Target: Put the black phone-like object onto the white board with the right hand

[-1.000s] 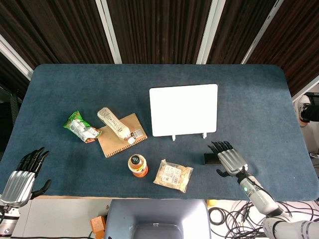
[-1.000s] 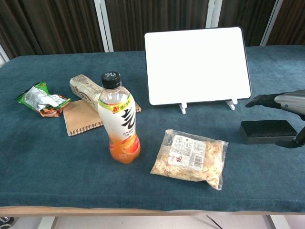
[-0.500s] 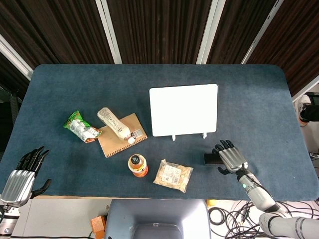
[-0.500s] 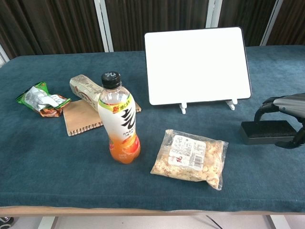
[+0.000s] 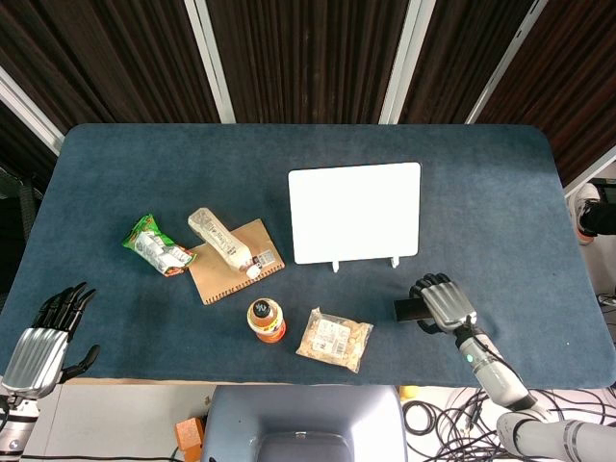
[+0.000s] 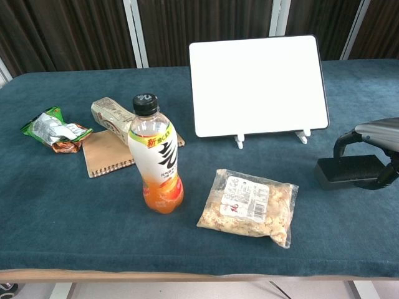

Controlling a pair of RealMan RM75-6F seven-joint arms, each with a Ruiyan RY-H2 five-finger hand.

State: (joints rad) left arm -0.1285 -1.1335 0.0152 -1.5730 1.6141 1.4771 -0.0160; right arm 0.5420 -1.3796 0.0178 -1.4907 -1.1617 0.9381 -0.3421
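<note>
The black phone-like object lies flat on the blue table, in front of and to the right of the white board, which stands tilted on two small feet. My right hand grips the object's right end, with fingers curled over its far edge and the thumb at its near edge. My left hand hovers at the table's near left corner with fingers apart, holding nothing.
An orange drink bottle stands upright near the front. A clear snack bag lies beside it. A brown notebook, a wrapped roll and a green packet sit at the left.
My right hand's fingers went from spread above the black object to curled down around its right end. The object, the board and the left hand stayed put.
</note>
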